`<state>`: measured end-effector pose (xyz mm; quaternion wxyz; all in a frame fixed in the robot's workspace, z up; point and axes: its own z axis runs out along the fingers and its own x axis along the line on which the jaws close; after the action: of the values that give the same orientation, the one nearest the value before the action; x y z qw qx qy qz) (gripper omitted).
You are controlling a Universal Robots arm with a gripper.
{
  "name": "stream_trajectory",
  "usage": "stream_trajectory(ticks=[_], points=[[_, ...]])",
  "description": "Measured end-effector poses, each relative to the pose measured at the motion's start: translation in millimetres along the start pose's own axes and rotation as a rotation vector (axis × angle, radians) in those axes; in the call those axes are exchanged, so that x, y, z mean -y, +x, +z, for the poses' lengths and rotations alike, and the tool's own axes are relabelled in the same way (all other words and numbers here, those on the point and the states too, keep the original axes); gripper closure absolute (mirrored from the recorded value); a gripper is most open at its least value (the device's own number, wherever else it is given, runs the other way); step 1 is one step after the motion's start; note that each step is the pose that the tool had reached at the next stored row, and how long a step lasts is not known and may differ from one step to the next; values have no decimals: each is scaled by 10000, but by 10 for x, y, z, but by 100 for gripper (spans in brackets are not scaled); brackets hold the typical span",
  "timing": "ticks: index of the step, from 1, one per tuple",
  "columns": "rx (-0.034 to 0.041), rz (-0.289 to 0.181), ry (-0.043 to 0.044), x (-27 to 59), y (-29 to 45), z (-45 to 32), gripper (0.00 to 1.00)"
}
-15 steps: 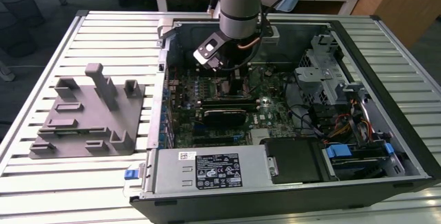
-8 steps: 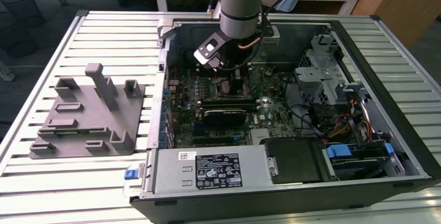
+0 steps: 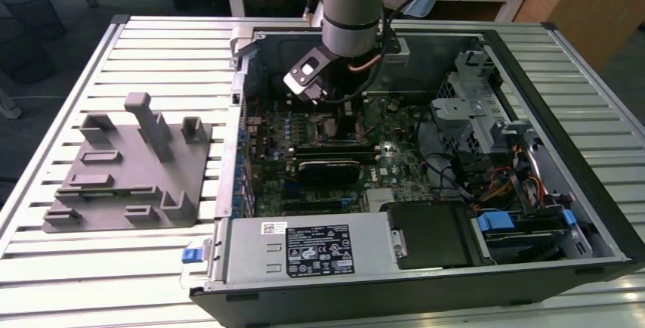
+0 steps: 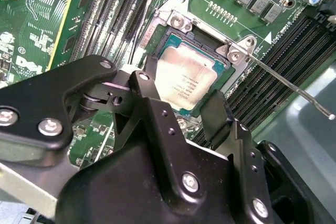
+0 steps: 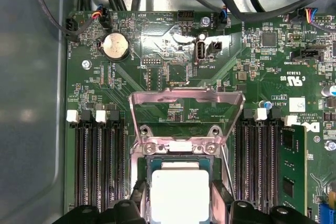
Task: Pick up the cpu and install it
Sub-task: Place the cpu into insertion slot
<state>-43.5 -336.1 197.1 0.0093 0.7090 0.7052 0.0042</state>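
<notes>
The cpu (image 4: 185, 77), a flat square chip with a silvery-white top, lies level in the open motherboard socket (image 4: 173, 32). My gripper (image 4: 178, 90) reaches down over it, one black finger (image 4: 143, 80) beside one edge and the other finger (image 4: 214, 109) beside the opposite edge, but it is not yet shut on the chip. In the first wrist view the cpu (image 5: 178, 190) shows between the same fingers of the gripper (image 5: 179, 205). The socket's metal load plate (image 5: 186, 100) stands flipped up. In the exterior view my arm (image 3: 348, 10) reaches down into the open computer case (image 3: 564, 215).
The thin socket lever (image 4: 291, 85) sticks out to one side. Memory slots (image 5: 100, 166) flank the socket, with a memory stick (image 5: 291, 166) fitted. A grey fixture block (image 3: 126, 169) sits on the slatted table at the exterior view's left. A power supply (image 3: 302, 249) and drive cage (image 3: 473, 109) crowd the case.
</notes>
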Motion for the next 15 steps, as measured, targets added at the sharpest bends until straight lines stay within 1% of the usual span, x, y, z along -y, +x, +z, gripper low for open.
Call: stream_trajectory(ticks=[2, 4, 5, 6, 7, 10, 11, 12, 13, 15], points=[[-2, 0, 0, 0, 0, -20, 40], [-2, 0, 2, -1, 0, -53, 40], [-1, 1, 4, -1, 0, -73, 42], [0, 0, 6, -2, 0, -92, 47], [2, 0, 9, -2, -1, -110, 47], [23, 0, 23, -3, -1, -148, 65], [31, -1, 27, -3, -1, -160, 65], [34, -1, 29, -4, -1, -173, 71], [35, -1, 30, -4, -1, -186, 71], [38, -1, 33, -4, -1, -210, 83]])
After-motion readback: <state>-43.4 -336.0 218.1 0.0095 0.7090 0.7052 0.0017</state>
